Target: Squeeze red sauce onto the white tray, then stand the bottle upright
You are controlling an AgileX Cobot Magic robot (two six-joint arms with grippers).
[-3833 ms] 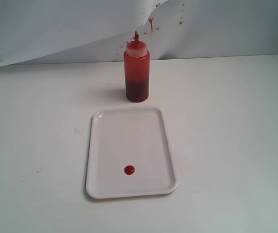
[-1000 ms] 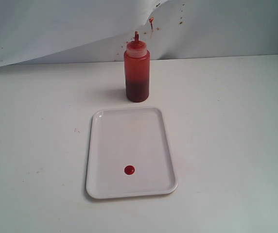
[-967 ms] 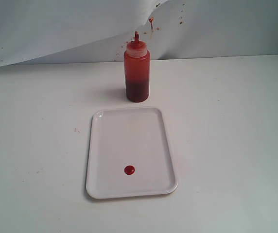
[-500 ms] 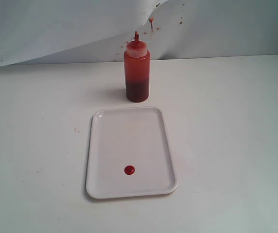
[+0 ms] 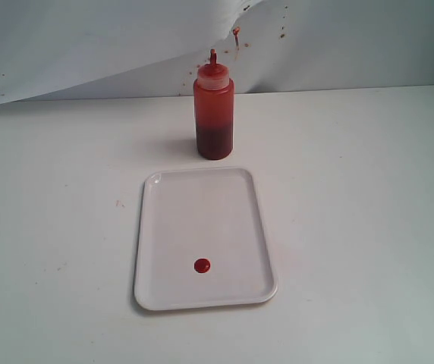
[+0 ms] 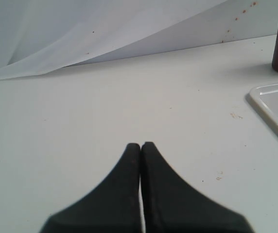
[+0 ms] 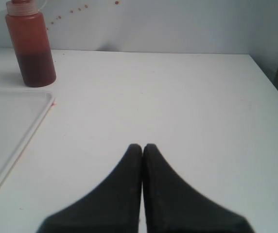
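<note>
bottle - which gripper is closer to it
Neither clearly. The left gripper and right gripper are both shut over the table, well short of the bottle, which stands ahead, toward the middle.

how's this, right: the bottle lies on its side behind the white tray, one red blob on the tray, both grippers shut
No: the exterior view shows the bottle standing upright, not on its side. The rest holds: it is behind the white tray, one red sauce blob on the tray, left gripper and right gripper shut.
</note>
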